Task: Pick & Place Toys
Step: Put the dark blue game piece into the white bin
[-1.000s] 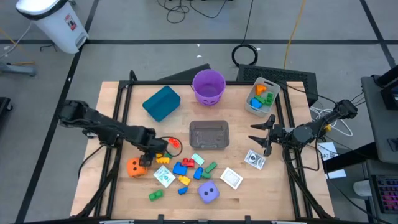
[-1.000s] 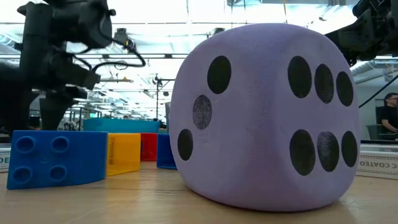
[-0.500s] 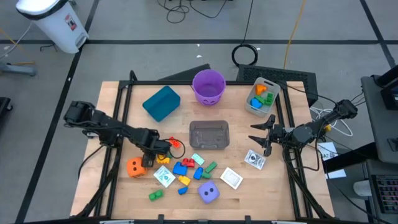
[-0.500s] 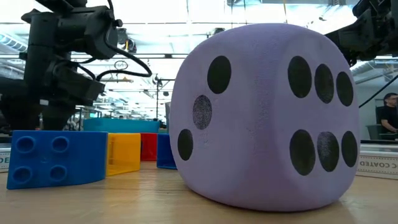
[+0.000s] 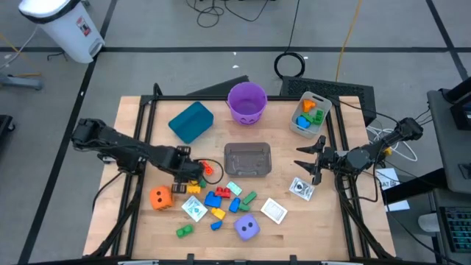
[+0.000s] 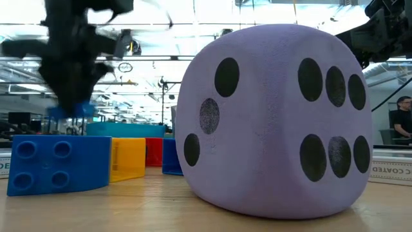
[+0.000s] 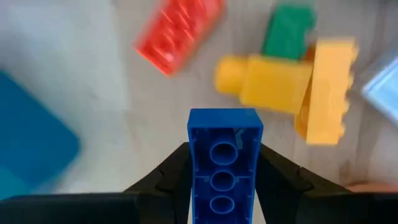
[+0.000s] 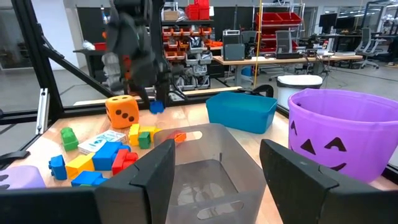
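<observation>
On a flat white strip (image 6: 391, 170) lying on the table behind the purple die (image 6: 277, 122), at the low view's right edge, the capital letters "C COATED" can be read. The printed cards (image 5: 194, 210) near the table's front edge carry markings too small to read, and so does the label on the white bin (image 5: 81, 28) standing on the floor.

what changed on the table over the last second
The left gripper, shut on a blue block, lifted off the pile and drew back toward the teal bin. The right gripper, orange die and purple die stayed put.
</observation>
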### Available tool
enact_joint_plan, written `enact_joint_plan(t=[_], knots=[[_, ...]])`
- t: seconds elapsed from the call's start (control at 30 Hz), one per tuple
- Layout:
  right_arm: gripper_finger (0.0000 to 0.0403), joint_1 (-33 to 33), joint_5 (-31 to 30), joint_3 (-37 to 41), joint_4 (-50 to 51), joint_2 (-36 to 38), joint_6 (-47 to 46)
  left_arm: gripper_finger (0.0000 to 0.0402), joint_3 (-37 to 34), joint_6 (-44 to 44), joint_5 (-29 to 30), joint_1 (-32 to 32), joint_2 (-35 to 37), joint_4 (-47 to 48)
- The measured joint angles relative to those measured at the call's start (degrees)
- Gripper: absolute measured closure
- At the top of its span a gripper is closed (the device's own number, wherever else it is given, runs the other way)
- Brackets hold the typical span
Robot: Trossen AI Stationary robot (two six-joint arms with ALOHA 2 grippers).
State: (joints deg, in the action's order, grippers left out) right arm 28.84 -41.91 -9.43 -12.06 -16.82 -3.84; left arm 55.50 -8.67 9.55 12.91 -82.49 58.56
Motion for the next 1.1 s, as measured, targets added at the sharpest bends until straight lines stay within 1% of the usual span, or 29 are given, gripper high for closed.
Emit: enact_joint_plan(t=[0.1, 0.17, 0.2, 0.27, 0.3, 0.37, 0.4, 0.47, 0.57, 0.7, 0.8, 0.87, 0.93, 1.03, 1.1], knots=[[0.0193, 0.0, 0.0, 0.0, -0.05, 0.0, -0.01, 0.0263, 5.32, -0.71, 3.34, -0.02, 1.85, -0.01], [0.0193, 0.0, 0.0, 0.0, -0.05, -0.04, -0.02, 0.026, 8.6, -2.11, 7.89, -0.02, 2.8, -2.45], [0.0193, 0.0, -0.01, 0.0, -0.07, -0.12, -0.02, 0.0256, 9.56, -2.76, 11.32, -0.13, 3.26, -5.18], [0.0193, 0.0, -0.02, 0.0, -0.07, -0.48, -0.02, 0.0248, 10.43, -3.48, 18.84, -0.55, 3.84, -15.6], [0.0193, 0.02, -0.03, 0.0, -0.07, -0.73, -0.02, 0.0245, 10.32, -2.95, 21.26, -0.91, 3.86, -21.74], [0.0193, 0.02, -0.04, 0.0, -0.08, -1.27, 0.0, 0.0244, 8.98, 1.4, 22.05, -1.77, 3.7, -34.74], [0.0193, 0.02, -0.09, 0.0, -0.1, -1.54, -0.02, 0.0245, 8.09, 4.36, 21.42, -2.19, 3.07, -41.94], [0.0193, 0.02, -1.0, 0.0, -0.1, -2.01, -0.02, 0.0251, 6.08, 9.52, 18.38, -3.19, 1.51, -55.88], [0.0193, -0.02, -4.71, 0.0, -0.27, -2.97, 0.06, 0.0257, 3.68, 13.82, 12.9, -5.26, -2.11, -72.22], [0.0193, -0.04, -7.6, 0.0, -0.06, -4.82, 0.02, 0.025, 2.87, 16.11, 8.18, -8.1, -8.67, -85.19], [0.0191, -1.26, -7.44, 0.0, -1.03, -6.63, -1.96, 0.0247, 2.82, 15.97, 4.25, -10.12, -14.01, -94.54], [0.0182, -3.21, -6.74, 0.0, -3.72, -8.42, -2.66, 0.0247, 2.82, 15.07, 1.1, -11.16, -16.71, -100.1], [0.0166, -5.97, -2.21, 0.0, -8.33, -10.44, -1.38, 0.0249, 3.12, 14.24, -1.83, -12.09, -19.01, -104.66], [0.0134, -11.58, 9.14, -0.08, -19.19, -14.61, 3.8, 0.0252, 4.1, 12.77, -4.44, -12.76, -20.82, -105.76], [0.0114, -15.62, 15.35, -1.29, -22.12, -17.88, 5.3, 0.0251, 4.39, 12.77, -5.16, -12.9, -21.03, -105.76]])
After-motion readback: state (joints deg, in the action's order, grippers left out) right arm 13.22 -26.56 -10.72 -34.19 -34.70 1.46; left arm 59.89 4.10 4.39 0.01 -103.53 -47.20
